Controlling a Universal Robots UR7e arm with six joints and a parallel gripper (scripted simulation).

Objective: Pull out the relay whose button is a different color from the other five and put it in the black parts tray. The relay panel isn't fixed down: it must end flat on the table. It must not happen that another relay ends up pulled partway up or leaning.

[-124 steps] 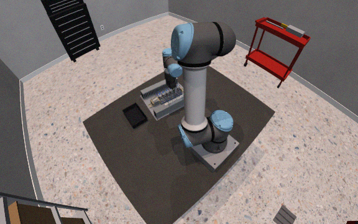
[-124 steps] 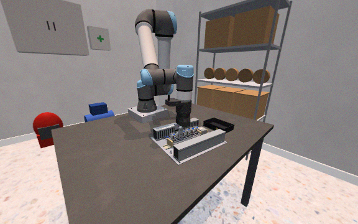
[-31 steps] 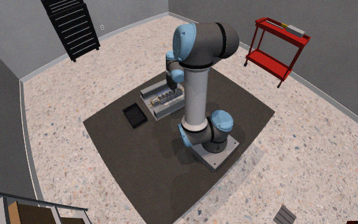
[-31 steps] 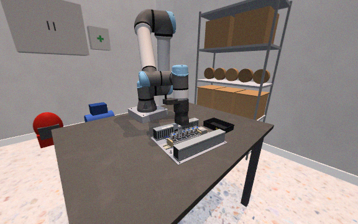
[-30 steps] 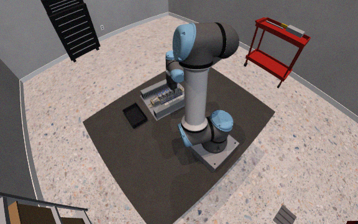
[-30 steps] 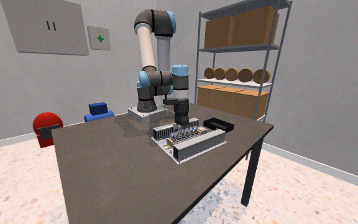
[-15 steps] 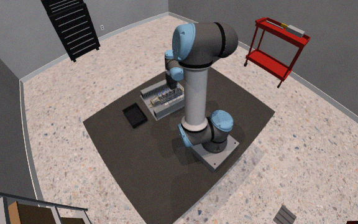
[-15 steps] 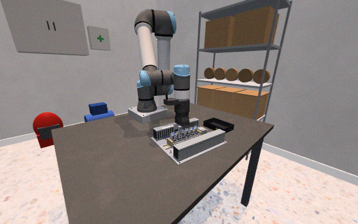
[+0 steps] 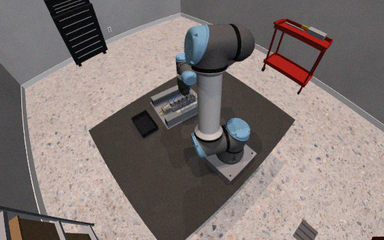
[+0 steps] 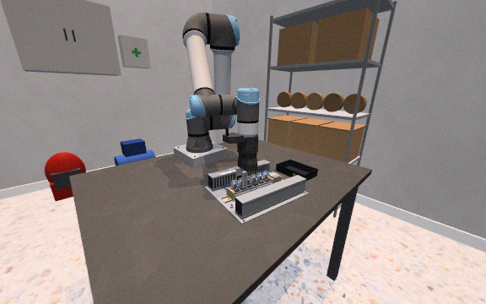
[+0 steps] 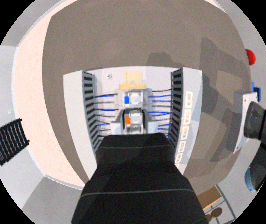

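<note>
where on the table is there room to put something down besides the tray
The wide stretch of table in front of the relay panel, towards the near edge, shows nothing on it. It is crowded between the panel, the black tray and the arm's base, where the gripper hovers above the relays.

Dark table (image 10: 150,236), relay panel (image 10: 268,197), black tray (image 10: 297,170), base plate (image 10: 182,153)
</note>
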